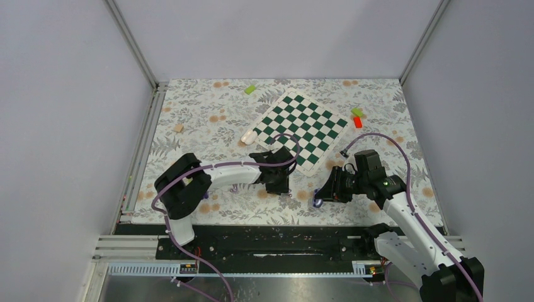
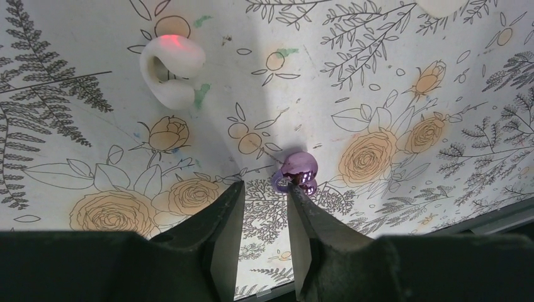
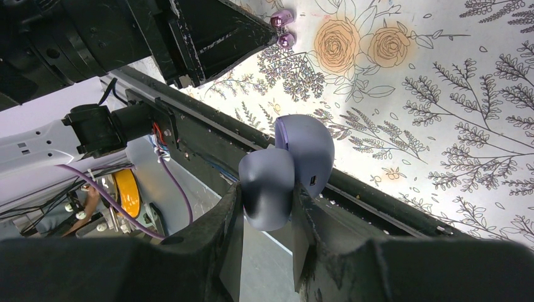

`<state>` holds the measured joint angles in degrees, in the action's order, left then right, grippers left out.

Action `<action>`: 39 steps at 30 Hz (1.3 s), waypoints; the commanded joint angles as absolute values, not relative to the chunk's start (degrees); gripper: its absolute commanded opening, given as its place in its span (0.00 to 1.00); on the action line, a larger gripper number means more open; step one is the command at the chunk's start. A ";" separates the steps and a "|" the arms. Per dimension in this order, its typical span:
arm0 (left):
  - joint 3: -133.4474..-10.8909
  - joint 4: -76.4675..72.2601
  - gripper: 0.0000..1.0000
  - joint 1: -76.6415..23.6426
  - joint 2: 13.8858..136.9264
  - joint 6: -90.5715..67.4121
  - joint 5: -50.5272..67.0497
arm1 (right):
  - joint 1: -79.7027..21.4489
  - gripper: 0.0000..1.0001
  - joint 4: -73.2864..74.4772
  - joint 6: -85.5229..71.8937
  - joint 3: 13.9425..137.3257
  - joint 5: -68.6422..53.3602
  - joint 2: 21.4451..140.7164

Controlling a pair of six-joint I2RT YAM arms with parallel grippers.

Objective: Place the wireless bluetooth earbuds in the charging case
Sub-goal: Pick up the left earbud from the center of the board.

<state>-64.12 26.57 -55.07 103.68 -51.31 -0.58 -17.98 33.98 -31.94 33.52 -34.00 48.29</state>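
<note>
**Left gripper** (image 2: 267, 187): fingers parted, nothing between them. The purple earbud (image 2: 297, 168) lies on the floral table (image 2: 378, 75) at one fingertip, close to the near edge. The white earbud (image 2: 170, 69) lies farther in, well apart, with bare cloth all round.

**Right gripper** (image 3: 267, 189): fingers clamped on the lavender charging case (image 3: 302, 148), lid swung open, held above the floral cloth near the table's near edge.

A white oval case (image 1: 249, 136) rests just beside the chessboard (image 1: 302, 129).

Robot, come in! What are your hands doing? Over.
Left hand open, empty, tips beside purple earbud. Right hand shut on open purple case. White earbud lies apart; nothing seen in the way.
</note>
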 commanded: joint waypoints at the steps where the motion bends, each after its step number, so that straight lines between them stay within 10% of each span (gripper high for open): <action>1: -65.44 25.37 0.32 -55.12 104.90 -51.19 -2.29 | -17.86 0.00 33.36 -31.90 33.77 -34.85 47.99; 39: -65.34 20.36 0.06 -55.55 101.56 -50.11 -0.31 | -19.18 0.00 16.60 -37.90 32.86 -32.10 60.69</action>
